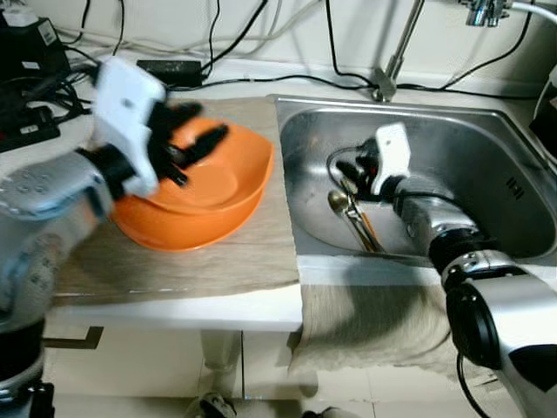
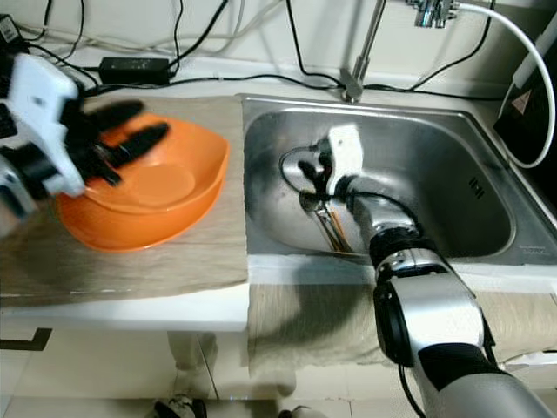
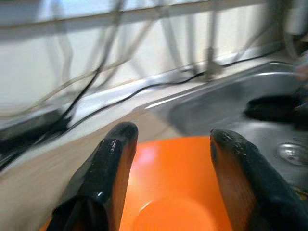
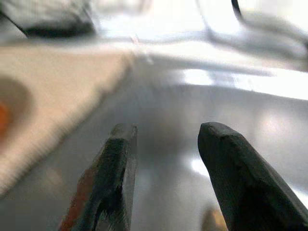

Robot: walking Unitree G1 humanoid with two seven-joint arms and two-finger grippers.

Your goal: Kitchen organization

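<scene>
An orange bowl [image 1: 222,187] sits on a beige mat [image 1: 252,257] on the counter, left of the sink. My left gripper [image 1: 207,124] hovers over the bowl's inside with its fingers apart and nothing between them; the left wrist view shows the bowl's orange floor [image 3: 168,192] between the two black fingers [image 3: 113,159]. My right gripper [image 1: 346,167] reaches down into the steel sink [image 1: 487,148], open, with bare sink floor between its fingers [image 4: 226,159]. A metal spoon [image 1: 342,205] and a brown-handled utensil [image 1: 370,233] lie on the sink floor just below it.
A faucet [image 1: 396,52] stands behind the sink. Black cables and a power adapter [image 1: 170,70] run along the back wall, with dark devices [image 1: 30,78] at the far left. A grey towel [image 1: 374,322] hangs over the counter's front edge.
</scene>
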